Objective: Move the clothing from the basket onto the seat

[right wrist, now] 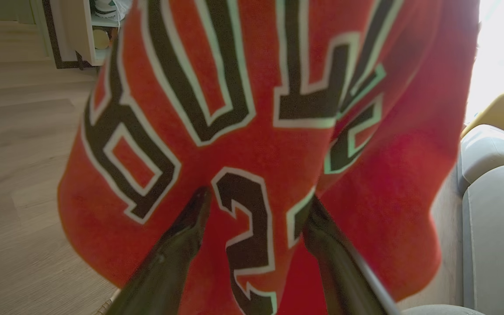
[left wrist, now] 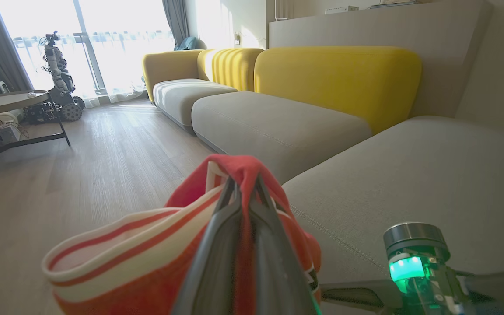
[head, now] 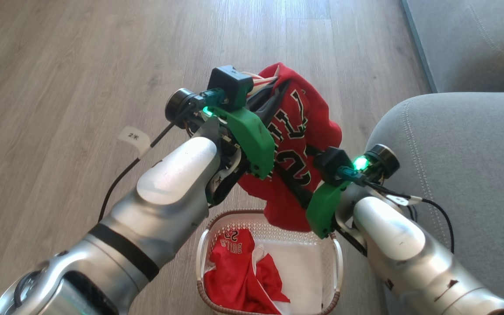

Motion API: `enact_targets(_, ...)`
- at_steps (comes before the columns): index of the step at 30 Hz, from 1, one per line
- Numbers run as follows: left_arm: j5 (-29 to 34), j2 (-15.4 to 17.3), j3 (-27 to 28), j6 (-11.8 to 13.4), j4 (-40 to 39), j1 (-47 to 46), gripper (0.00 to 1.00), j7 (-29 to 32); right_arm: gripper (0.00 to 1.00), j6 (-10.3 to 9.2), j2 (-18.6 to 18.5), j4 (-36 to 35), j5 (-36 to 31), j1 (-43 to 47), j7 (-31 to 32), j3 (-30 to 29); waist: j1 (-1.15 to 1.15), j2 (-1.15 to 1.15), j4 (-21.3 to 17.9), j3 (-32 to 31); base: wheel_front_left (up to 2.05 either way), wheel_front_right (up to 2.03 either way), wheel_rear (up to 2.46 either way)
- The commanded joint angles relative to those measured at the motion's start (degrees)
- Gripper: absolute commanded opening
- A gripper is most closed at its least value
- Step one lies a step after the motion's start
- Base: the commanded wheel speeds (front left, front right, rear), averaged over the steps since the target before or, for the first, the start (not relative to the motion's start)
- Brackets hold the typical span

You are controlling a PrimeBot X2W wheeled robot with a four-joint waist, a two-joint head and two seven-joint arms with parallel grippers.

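A red jersey (head: 311, 118) with black lettering hangs in the air above the basket (head: 336, 262), a cream perforated one with a brown rim. My left gripper (head: 273, 99) is shut on the jersey's upper trimmed edge; in the left wrist view the left gripper (left wrist: 243, 186) pinches red fabric (left wrist: 147, 258) between closed fingers. Lower on the cloth, my right gripper (head: 289, 177) stands open, and in its wrist view the spread fingertips (right wrist: 195, 208) press against the jersey (right wrist: 252, 131) around a number. More red clothing (head: 236, 271) lies in the basket. The grey seat (head: 457, 175) is to the right.
Wooden floor (head: 81, 65) stretches left and ahead. A second grey cushion (head: 475, 43) lies beyond the seat. The left wrist view shows yellow sofa backs (left wrist: 339, 74), a low table (left wrist: 2, 103) and another robot (left wrist: 57, 74) by the window. A labelled cable (head: 134, 138) trails from my left wrist.
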Motion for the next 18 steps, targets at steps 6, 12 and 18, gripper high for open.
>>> enact_targets(6, -0.79, 0.79, 0.97, 0.57, -1.27, -5.02, 0.00, -0.71, 0.00, -0.02, 0.93, -1.09, 4.73, -3.49, -0.37, 4.39, 0.00, 0.00, -0.06, 0.24, 0.00, 0.00, 0.00)
enact_targets(12, -1.60, 1.32, 1.52, 0.88, 0.49, -4.19, 0.00, -1.38, 0.00, -0.02, 0.54, -2.60, 6.91, -3.59, -0.37, 3.52, 0.00, 0.00, -0.89, 0.32, 0.00, 0.00, 0.00)
enact_targets(18, -2.08, 1.94, 2.07, 0.92, 2.23, -2.39, 0.53, -4.18, 0.00, -0.02, -0.61, -3.39, 8.05, -3.77, -0.37, 0.64, 0.00, 0.00, -2.38, 0.50, 0.00, 0.00, 0.00)
